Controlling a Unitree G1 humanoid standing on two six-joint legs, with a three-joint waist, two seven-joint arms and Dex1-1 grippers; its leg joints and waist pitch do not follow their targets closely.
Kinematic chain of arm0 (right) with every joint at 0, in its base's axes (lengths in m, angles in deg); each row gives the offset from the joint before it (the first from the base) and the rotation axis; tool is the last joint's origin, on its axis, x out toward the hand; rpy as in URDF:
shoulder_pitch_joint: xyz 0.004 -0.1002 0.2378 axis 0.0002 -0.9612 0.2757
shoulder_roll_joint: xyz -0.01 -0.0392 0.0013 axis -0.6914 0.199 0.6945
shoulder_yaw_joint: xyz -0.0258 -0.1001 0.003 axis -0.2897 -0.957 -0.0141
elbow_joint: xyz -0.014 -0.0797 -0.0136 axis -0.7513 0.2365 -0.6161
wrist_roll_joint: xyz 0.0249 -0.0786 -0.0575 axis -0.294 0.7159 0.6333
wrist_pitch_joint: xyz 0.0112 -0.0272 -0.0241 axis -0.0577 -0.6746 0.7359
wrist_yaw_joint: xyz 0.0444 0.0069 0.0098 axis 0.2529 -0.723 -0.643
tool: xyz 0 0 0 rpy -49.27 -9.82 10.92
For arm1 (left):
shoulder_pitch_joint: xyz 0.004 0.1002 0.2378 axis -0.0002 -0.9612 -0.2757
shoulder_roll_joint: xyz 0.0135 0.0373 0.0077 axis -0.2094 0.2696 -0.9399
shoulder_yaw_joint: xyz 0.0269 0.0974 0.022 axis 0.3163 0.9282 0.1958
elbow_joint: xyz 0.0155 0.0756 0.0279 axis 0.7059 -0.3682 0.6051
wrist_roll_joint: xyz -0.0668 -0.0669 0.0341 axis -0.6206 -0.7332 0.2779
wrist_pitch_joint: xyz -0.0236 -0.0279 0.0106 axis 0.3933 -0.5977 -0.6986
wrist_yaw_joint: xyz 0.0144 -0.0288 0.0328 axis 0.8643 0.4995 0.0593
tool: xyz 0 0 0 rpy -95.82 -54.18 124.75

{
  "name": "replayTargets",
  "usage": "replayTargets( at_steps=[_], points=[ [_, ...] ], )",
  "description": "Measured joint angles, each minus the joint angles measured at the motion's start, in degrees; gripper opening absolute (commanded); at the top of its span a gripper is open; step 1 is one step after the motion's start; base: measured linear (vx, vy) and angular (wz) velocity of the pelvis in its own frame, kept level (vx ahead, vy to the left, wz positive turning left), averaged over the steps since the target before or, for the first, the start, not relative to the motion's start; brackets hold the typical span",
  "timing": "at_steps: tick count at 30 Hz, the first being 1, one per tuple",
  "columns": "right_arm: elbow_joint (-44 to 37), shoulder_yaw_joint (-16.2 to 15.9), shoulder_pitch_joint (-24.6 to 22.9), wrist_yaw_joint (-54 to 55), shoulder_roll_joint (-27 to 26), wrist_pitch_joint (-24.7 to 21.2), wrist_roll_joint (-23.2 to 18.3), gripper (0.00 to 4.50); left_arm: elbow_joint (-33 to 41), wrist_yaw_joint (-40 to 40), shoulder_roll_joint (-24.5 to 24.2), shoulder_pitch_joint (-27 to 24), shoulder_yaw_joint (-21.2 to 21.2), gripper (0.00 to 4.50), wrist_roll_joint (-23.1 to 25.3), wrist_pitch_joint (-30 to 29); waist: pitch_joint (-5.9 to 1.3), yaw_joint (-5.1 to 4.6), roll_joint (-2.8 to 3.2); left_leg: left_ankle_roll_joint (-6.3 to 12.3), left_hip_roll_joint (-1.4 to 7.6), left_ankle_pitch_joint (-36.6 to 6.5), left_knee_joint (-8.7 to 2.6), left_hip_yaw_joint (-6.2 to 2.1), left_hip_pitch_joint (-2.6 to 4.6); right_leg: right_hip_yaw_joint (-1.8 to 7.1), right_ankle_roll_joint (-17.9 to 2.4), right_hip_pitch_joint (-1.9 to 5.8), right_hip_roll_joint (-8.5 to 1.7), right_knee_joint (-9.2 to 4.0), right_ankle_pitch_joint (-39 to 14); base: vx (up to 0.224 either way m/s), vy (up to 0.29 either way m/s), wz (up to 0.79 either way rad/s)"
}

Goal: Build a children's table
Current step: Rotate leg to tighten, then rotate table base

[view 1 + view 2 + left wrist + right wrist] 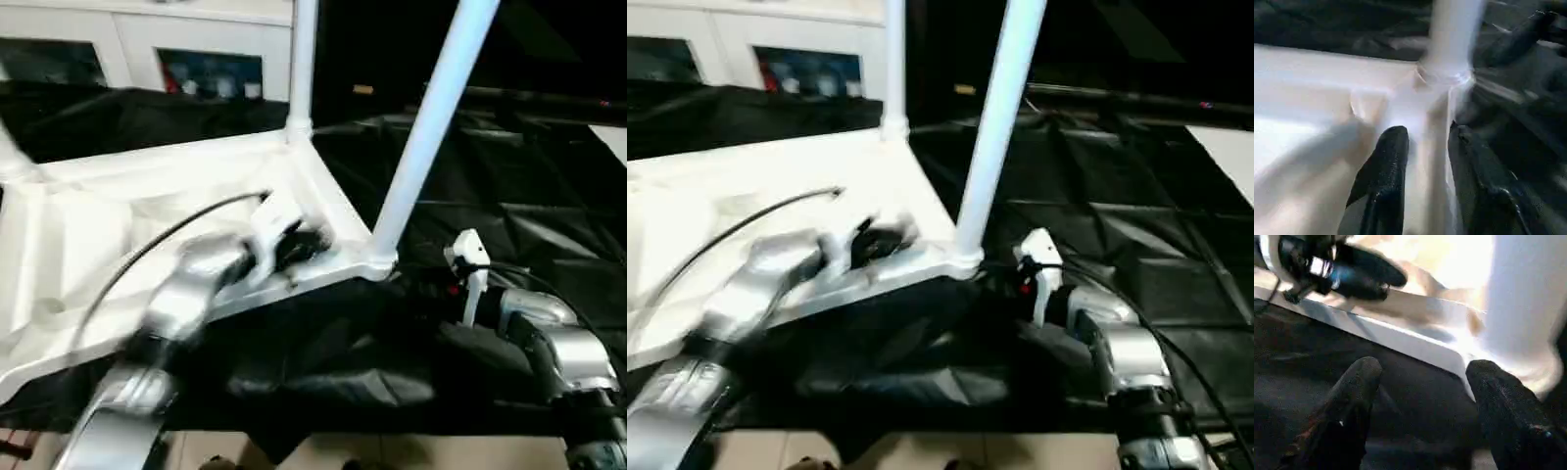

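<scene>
— How far had you got?

— Your white plastic table top [147, 211] lay underside-up on the black cloth [529, 206], with two white tapered legs [431, 127] seated in its sockets (a third barely showed).

— And the claws?

— Left gripper [1425, 161] straddled the top's rim, not clamped; right gripper [1420, 396] hung open, empty, beside the near leg's corner.
</scene>
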Motion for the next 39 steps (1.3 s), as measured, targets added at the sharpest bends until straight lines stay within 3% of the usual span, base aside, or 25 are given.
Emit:
replayTargets(
  at_steps=[2, 5, 7, 11, 14, 17, 20, 24, 27, 28, 30, 33, 39],
  points=[
    [0.07, -1.01, 1.01, -0.03, -2.78, -0.67, -0.02, 3.13, 10.87, 1.74, -5.12, -5.55, -1.04, 1.85, -3.02, -6.35, 0.05, -0.04, -0.93, -0.08, 0.32, 0.02, 0.13, 0.22, -0.05, 0.02, -0.04, -0.36, 0.20, 0.48, -0.13, 0.000, 0.000, 0.00],
    [2.56, -2.16, 4.16, 0.73, -5.58, -0.35, 0.39, 3.13, 18.22, 2.29, -8.00, -9.69, -2.85, 2.12, -4.51, -12.15, 0.03, 0.21, -1.00, -0.75, 0.38, 0.07, 0.25, 0.22, -0.05, 0.13, -0.10, -0.32, 0.28, 0.61, -0.06, 0.000, 0.000, 0.00],
    [4.01, -2.75, 5.54, 1.93, -7.14, 0.43, 0.79, 3.13, 21.68, 2.06, -8.89, -11.07, -4.43, 2.23, -4.58, -14.78, 0.04, 0.62, -1.41, -0.98, 0.37, 0.20, 0.23, 0.33, 0.01, 0.23, -0.07, -0.28, 0.25, 0.79, -0.06, 0.000, 0.000, 0.00],
    [12.91, -2.62, 10.40, 10.02, -13.00, 5.14, 3.49, 3.13, 30.29, 0.96, -13.00, -18.37, -10.10, 2.64, -5.75, -21.75, -0.04, 0.80, -1.97, -1.20, 0.29, 0.33, 0.26, 0.39, 0.23, 0.44, 0.29, -0.23, 0.26, 1.05, -0.27, 0.000, 0.000, 0.00],
    [20.43, -2.15, 13.70, 16.57, -17.42, 8.86, 4.69, 3.13, 34.88, 0.02, -16.91, -22.42, -13.32, 2.77, -7.09, -26.48, 0.00, 0.79, -2.03, -1.24, 0.25, 0.35, 0.27, 0.19, 0.27, 0.42, 0.29, -0.24, 0.34, 1.12, -0.28, 0.000, 0.000, 0.00],
    [25.99, -0.17, 16.09, 21.49, -20.23, 11.19, 4.70, 3.13, 37.61, -0.06, -18.25, -25.28, -15.66, 2.92, -7.76, -29.00, 0.00, 1.50, -2.03, -1.26, 0.23, 0.35, 0.26, -0.04, 0.28, 0.47, 0.30, -0.18, 0.41, 1.14, -0.28, 0.000, 0.000, 0.00],
    [26.52, 0.52, 16.27, 22.86, -20.37, 12.00, 4.63, 3.13, 37.91, -0.05, -18.24, -25.88, -15.76, 2.92, -7.83, -29.68, -0.02, 1.85, -2.06, -1.26, 0.18, 0.36, 0.28, -0.20, 0.27, 0.50, 0.31, 0.09, 0.45, 1.15, -0.26, 0.000, 0.000, 0.00],
    [26.55, 0.74, 16.29, 23.01, -20.34, 12.03, 4.54, 3.13, 37.92, -0.05, -18.24, -25.87, -15.76, 3.04, -7.87, -29.70, -0.08, 1.55, -2.15, -1.27, 0.15, 0.37, 0.29, -0.43, 0.46, 0.45, 0.32, 0.35, 0.49, 1.15, -0.25, 0.000, 0.000, 0.00],
    [33.42, 5.04, 20.21, 31.07, -22.30, 13.96, 2.42, 3.13, 38.53, -0.90, -18.70, -27.97, -16.11, 3.28, -6.39, -29.32, -0.09, 1.20, -2.16, -1.34, 0.14, 0.40, 0.29, -0.57, 0.58, 0.43, 0.33, 0.38, 0.56, 1.20, -0.24, 0.000, 0.000, 0.00],
    [37.58, 8.30, 22.62, 36.49, -23.22, 15.21, 0.75, 3.13, 38.61, -2.24, -18.92, -29.30, -16.02, 3.36, -4.79, -28.36, -0.08, 1.05, -2.14, -1.34, 0.14, 0.40, 0.29, -0.64, 0.60, 0.43, 0.33, 0.36, 0.55, 1.22, -0.24, 0.000, 0.000, 0.00],
    [42.30, 13.39, 25.23, 43.84, -21.53, 18.00, -1.31, 3.13, 38.51, -4.11, -19.41, -32.00, -16.01, 3.49, -3.08, -27.75, -0.14, 1.86, -2.23, -1.35, 0.12, 0.40, 0.29, -0.62, 0.48, 0.38, 0.36, 0.42, 0.55, 1.19, -0.27, 0.000, 0.000, 0.00],
    [44.60, 15.56, 25.99, 47.01, -19.15, 20.33, -1.79, 3.13, 38.49, -5.35, -20.49, -33.68, -16.00, 3.77, -2.66, -27.81, -0.18, 2.51, -2.31, -1.34, 0.11, 0.40, 0.29, -0.58, 0.48, 0.46, 0.60, 0.73, 0.58, 1.22, -0.42, 0.012, 0.000, 0.12],
    [48.99, 16.36, 28.04, 47.80, -17.30, 22.18, -1.83, 3.13, 38.59, -7.15, -20.72, -33.79, -15.92, 4.18, -2.43, -27.66, -0.26, 2.59, -2.41, -1.34, 0.08, 0.40, 0.35, -0.64, 0.36, 0.44, 0.60, 0.72, 0.57, 1.24, -0.42, 0.000, 0.000, 0.00]
  ],
)
